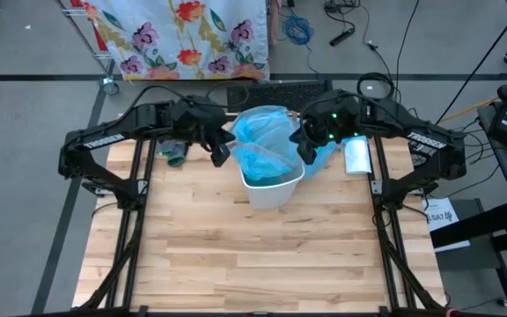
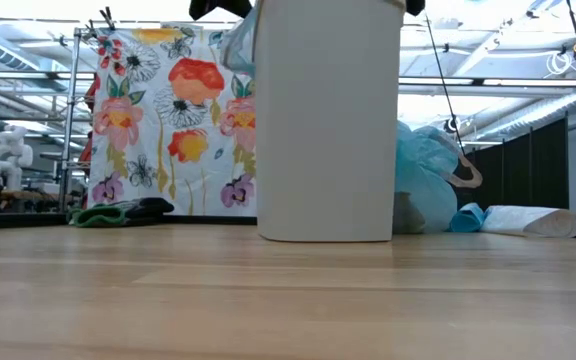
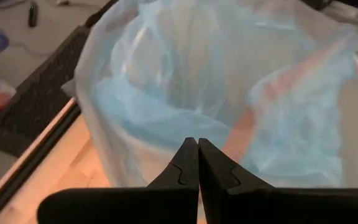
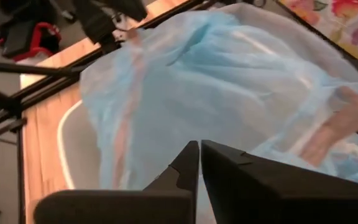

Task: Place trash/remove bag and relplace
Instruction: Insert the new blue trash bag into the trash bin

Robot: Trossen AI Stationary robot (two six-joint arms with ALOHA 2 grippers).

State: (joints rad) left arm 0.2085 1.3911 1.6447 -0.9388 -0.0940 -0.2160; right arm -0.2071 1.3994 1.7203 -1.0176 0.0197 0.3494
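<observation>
A white bin (image 1: 272, 194) (image 2: 328, 130) stands on the wooden table with a light-blue bag (image 1: 262, 141) (image 3: 185, 81) in it, the film rising above the rim. My left gripper (image 1: 221, 154) (image 3: 197, 144) is shut at the bag's left side. At the bag's right side, my right gripper (image 1: 299, 148) (image 4: 199, 148) is also shut. Brownish streaks (image 3: 253, 118) show through the film. I cannot tell whether they are trash. My left gripper is shut on the bag's film near its upper edge (image 3: 182, 127), coming slanting down from the table's left. The fingertips hide the pinch itself. The mouth stands spread open beyond them. My right gripper is shut on the film at the opposite side (image 4: 182, 134), slanting down from the table's right. Its fingertips cover the place of contact. The film billows slack ahead of them.
A second bunched blue bag (image 2: 426, 175) and a white roll (image 1: 356, 156) (image 2: 528, 220) lie at the back right. A dark green cloth (image 1: 174, 155) (image 2: 118, 212) lies at the back left. A dark mat lies beyond the far edge.
</observation>
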